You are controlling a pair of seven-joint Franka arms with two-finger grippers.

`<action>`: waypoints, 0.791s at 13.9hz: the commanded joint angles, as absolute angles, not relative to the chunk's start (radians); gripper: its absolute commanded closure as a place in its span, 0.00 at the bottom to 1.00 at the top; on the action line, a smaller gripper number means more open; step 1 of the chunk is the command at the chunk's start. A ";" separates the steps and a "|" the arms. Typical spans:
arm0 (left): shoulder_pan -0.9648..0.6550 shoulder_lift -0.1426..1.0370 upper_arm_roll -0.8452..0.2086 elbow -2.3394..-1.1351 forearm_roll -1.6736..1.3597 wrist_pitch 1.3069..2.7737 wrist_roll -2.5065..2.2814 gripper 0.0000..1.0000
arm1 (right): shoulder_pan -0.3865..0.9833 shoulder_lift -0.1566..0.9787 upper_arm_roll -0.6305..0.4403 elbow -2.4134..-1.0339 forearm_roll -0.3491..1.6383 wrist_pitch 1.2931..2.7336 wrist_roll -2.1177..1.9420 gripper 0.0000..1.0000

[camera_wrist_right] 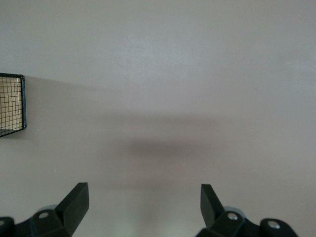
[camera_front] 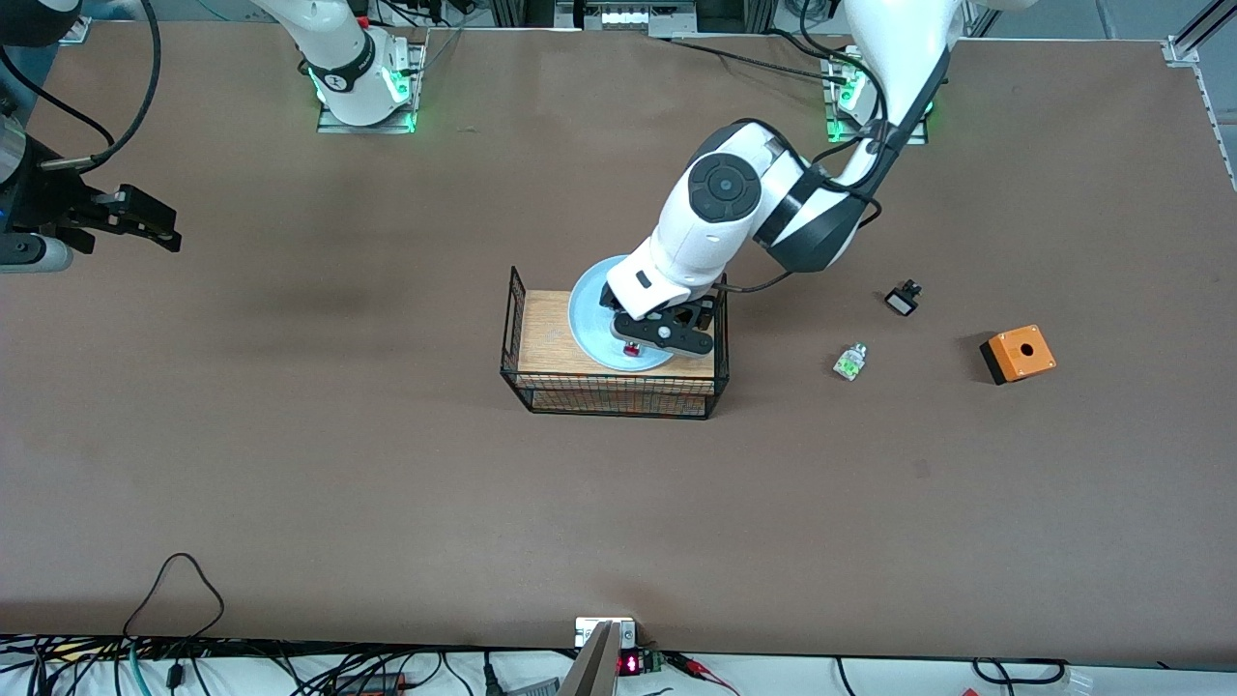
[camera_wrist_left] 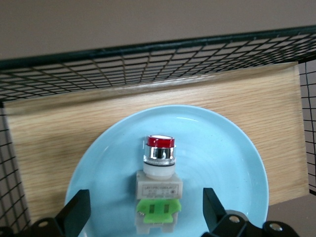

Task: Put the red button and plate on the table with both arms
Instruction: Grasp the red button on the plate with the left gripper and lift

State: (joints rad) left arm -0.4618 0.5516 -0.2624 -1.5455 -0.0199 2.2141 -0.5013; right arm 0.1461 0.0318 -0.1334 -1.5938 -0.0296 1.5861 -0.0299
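Note:
The red button point(camera_wrist_left: 158, 186) lies on the pale blue plate point(camera_wrist_left: 222, 163), which rests on the wooden top of the wire rack point(camera_front: 551, 333). In the front view the button point(camera_front: 632, 351) and the plate point(camera_front: 589, 319) show under the left hand. My left gripper point(camera_wrist_left: 146, 207) is open just above the plate, its fingers point(camera_wrist_left: 79, 210) on either side of the button's body without touching it. My right gripper point(camera_wrist_right: 144, 200) is open and empty above bare table point(camera_wrist_right: 163, 89), waiting at the right arm's end point(camera_front: 145, 217).
The black wire rack rim point(camera_wrist_left: 148, 54) rises around the wooden top. On the table toward the left arm's end lie a white-green part without cap point(camera_front: 849, 362), a small black part point(camera_front: 903, 297) and an orange box point(camera_front: 1018, 354).

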 commanded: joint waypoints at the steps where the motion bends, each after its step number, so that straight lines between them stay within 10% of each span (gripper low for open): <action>1: -0.500 0.581 -0.247 -1.514 0.002 2.221 -0.514 0.02 | 0.133 0.038 -0.135 -1.578 -0.011 1.580 -0.026 0.00; 3: -0.500 0.581 -0.252 -1.514 0.000 2.214 -0.525 0.49 | 0.133 0.040 -0.133 -1.578 -0.011 1.574 -0.026 0.00; 5: -0.500 0.581 -0.252 -1.517 0.002 2.203 -0.534 0.74 | 0.133 0.040 -0.133 -1.578 -0.011 1.574 -0.026 0.00; 11: -0.468 0.511 -0.247 -1.451 -0.009 2.046 -0.526 0.88 | 0.140 0.054 -0.130 -1.577 -0.012 1.583 -0.034 0.00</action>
State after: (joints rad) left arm -0.4761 0.5628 -0.2486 -1.5004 -0.0196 2.1641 -0.5105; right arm 0.1423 0.0388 -0.1344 -1.5939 -0.0286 1.5859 -0.0297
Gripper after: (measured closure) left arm 0.577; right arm 0.000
